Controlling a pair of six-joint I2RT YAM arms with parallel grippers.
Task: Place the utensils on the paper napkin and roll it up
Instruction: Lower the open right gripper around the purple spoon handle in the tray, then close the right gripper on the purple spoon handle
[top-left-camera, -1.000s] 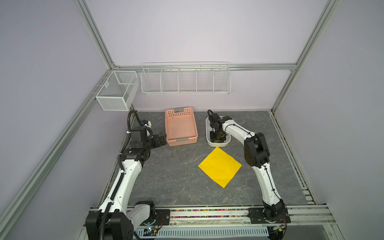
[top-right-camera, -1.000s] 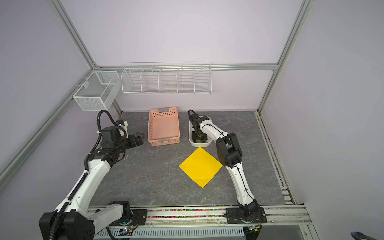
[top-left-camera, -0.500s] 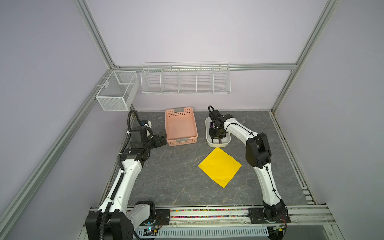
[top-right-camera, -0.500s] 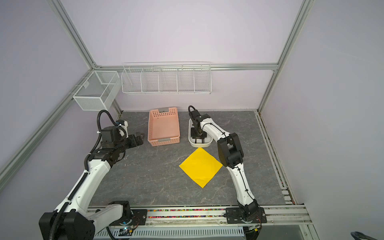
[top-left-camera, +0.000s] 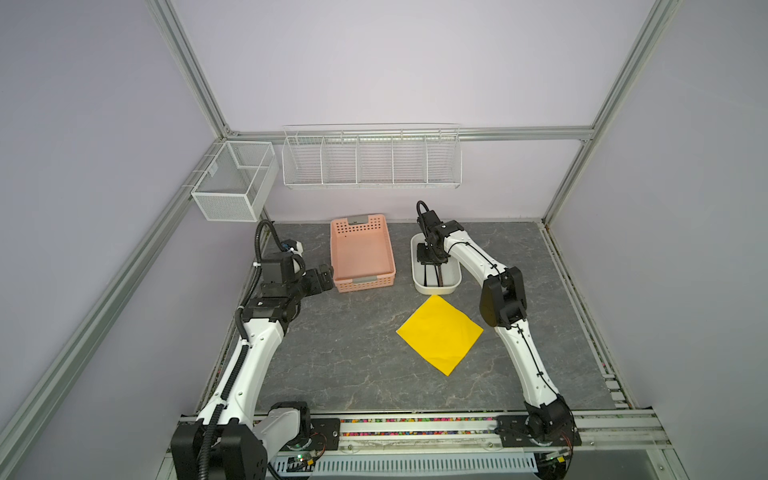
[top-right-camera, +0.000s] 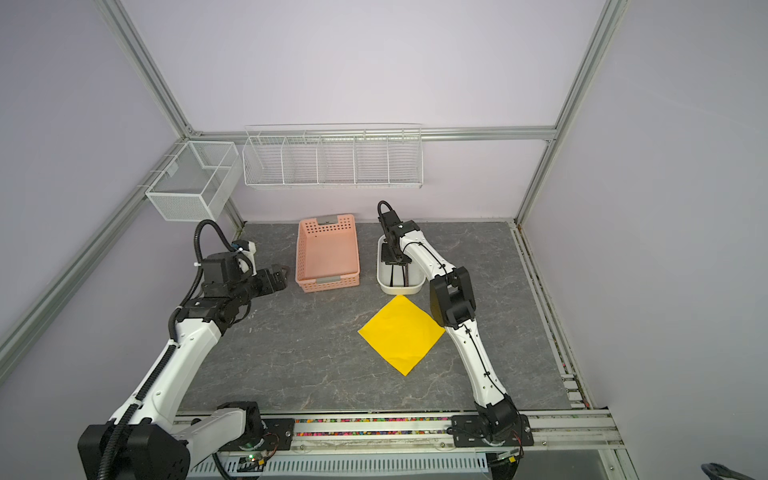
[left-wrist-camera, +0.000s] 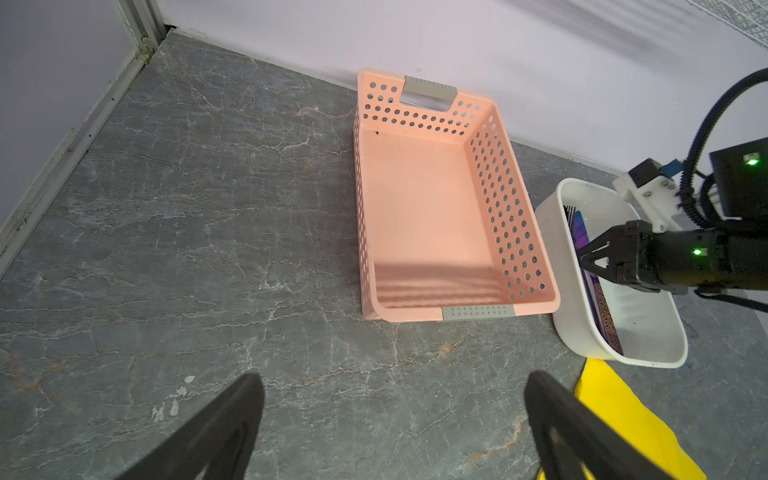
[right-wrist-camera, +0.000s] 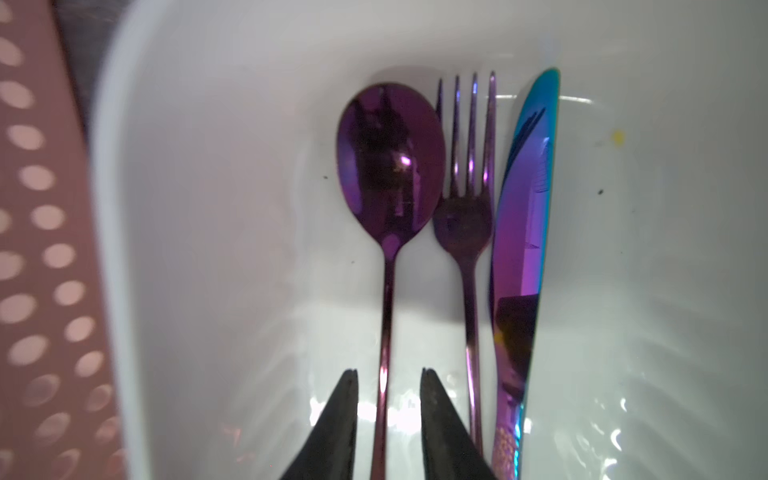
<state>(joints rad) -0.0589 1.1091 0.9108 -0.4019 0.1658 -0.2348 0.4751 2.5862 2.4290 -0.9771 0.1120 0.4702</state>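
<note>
Lying flat, one yellow paper napkin (top-left-camera: 439, 332) sits just before one white tub (top-left-camera: 436, 290). Down in the tub the right gripper (right-wrist-camera: 388, 382) straddles the spoon (right-wrist-camera: 390, 166) handle, jaws narrowly apart, gripping nothing. Three utensils (right-wrist-camera: 469, 291) lie there: spoon, fork (right-wrist-camera: 464, 216), knife (right-wrist-camera: 523, 199). The left gripper (left-wrist-camera: 395, 377) hangs wide, empty.

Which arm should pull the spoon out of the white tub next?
Right. The right gripper straddles the handle of the shiny purple spoon inside the white oblong tub; the left gripper hangs open by the pink perforated basket.
</note>
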